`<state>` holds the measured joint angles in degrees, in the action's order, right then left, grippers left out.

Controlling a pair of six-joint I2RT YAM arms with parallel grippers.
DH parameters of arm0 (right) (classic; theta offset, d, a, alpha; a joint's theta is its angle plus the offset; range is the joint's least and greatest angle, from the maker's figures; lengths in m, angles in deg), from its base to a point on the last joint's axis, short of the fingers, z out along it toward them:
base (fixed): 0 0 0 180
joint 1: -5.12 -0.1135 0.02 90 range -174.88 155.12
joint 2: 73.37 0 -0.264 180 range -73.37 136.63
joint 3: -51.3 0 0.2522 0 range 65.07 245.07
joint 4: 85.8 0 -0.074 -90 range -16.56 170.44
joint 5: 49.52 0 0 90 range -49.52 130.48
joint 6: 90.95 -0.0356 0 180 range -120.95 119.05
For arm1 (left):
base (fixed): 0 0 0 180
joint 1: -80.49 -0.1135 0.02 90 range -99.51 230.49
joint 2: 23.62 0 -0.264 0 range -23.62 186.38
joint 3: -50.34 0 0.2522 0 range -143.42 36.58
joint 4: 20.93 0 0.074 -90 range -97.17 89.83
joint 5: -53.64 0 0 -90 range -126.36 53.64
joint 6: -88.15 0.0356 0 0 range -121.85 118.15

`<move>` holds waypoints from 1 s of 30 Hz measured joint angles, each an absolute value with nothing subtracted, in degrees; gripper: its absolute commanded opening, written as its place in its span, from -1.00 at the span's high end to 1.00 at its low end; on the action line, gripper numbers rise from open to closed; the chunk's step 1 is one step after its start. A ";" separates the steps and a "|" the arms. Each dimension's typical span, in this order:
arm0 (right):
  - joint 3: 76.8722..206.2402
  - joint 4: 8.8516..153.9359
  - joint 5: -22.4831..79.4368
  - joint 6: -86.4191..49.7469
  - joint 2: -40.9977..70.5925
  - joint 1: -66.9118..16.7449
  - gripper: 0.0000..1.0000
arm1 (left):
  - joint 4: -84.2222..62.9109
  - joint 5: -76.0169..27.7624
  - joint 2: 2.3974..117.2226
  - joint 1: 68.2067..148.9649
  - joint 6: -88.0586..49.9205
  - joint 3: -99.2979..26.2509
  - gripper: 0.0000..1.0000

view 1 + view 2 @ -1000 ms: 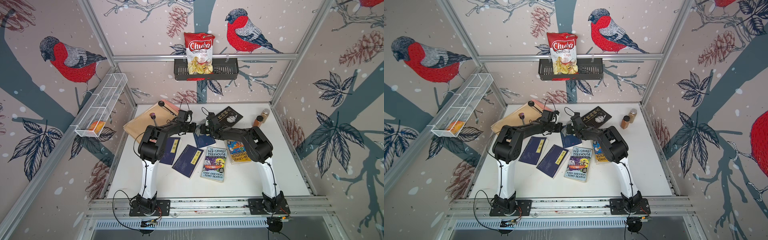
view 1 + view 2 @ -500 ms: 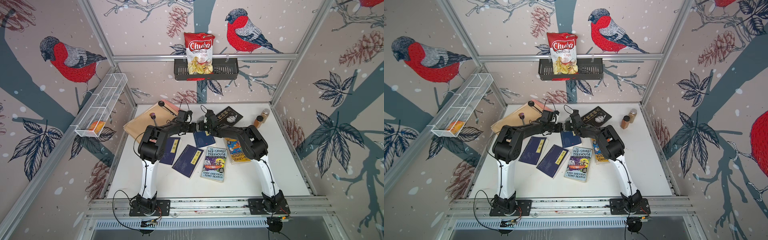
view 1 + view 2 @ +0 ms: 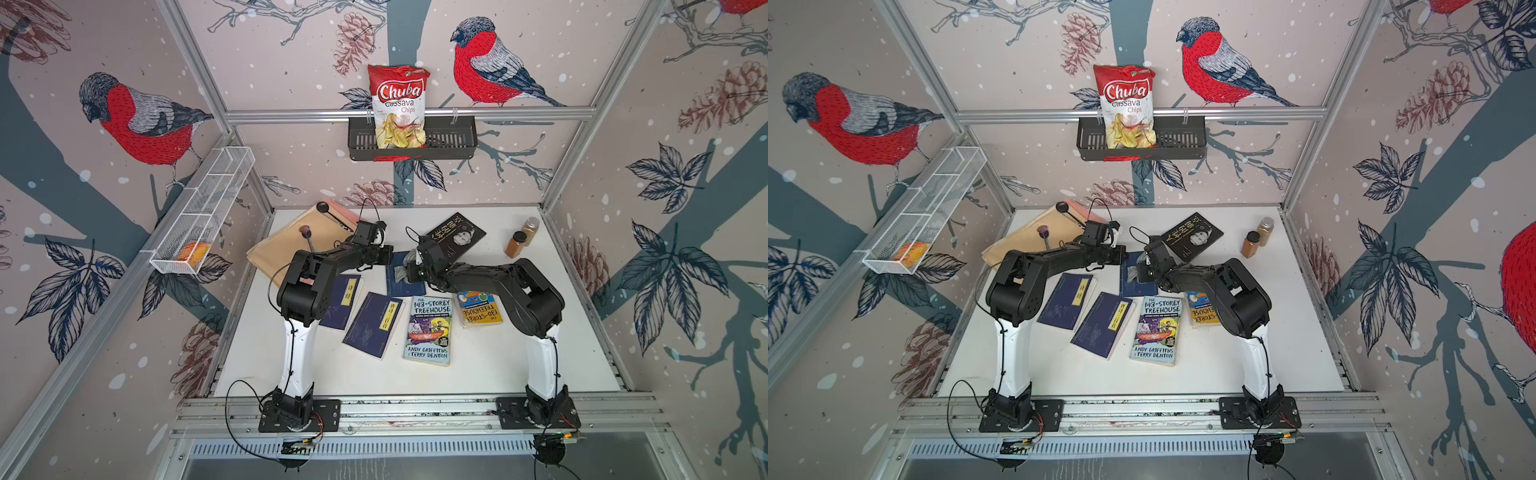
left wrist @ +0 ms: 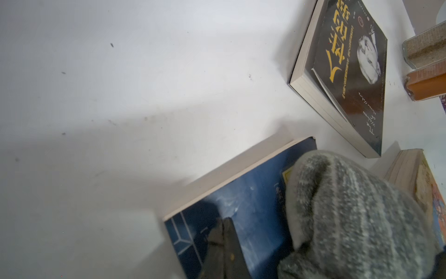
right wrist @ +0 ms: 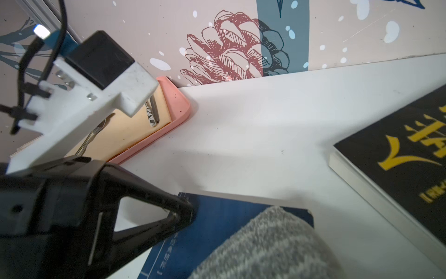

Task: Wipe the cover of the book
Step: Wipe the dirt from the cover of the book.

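**Both hands on the blue book**

The right hand [image 3: 410,269] was clamped on a bunched grey cloth [image 4: 350,212], which lay pressed against the cover of the blue book [image 3: 405,289]. The left hand [image 3: 388,254] had its jaws closed together with nothing between them. Its tip rested on the same cover near a corner on the book's left side.

The blue book lay flat around the middle of the bench [image 3: 478,374], somewhat toward the far edge. A black book with gold lettering [image 3: 455,237] lay near it toward the far edge, apart from it. The Treehouse paperback [image 3: 428,332] lay just beside the blue book on the near-edge side. Two spice jars [image 3: 517,243] stood toward the far right corner, and a pink tray [image 5: 178,101] sat in the far left corner.
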<state>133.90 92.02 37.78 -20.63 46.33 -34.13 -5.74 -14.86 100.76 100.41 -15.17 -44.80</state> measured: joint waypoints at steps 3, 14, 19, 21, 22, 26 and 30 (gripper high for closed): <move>134.82 92.02 37.27 -20.72 47.47 -34.06 0.77 | -6.18 -14.49 100.85 100.41 -15.19 -44.74 1.00; 153.03 89.28 32.64 -22.32 58.55 -31.92 0.71 | -6.53 -14.36 100.87 100.39 -15.54 -44.80 1.00; 145.60 86.03 33.58 -22.05 51.71 -33.49 0.59 | -5.24 -14.34 100.80 100.41 -15.50 -45.52 1.00; 142.89 83.67 32.77 -21.92 48.71 -33.71 0.55 | -4.28 -14.53 100.45 100.41 -15.48 -45.66 1.00; 141.77 82.29 32.36 -21.92 47.27 -33.73 0.53 | -3.25 -14.73 100.17 100.45 -15.48 -45.87 1.00; 140.50 78.77 31.11 -21.92 44.28 -33.75 0.45 | -0.58 -14.97 98.92 100.45 -15.50 -47.27 0.86; 140.70 78.03 30.15 -21.90 44.26 -33.86 0.19 | -0.23 -14.97 97.04 100.45 -15.48 -47.69 0.76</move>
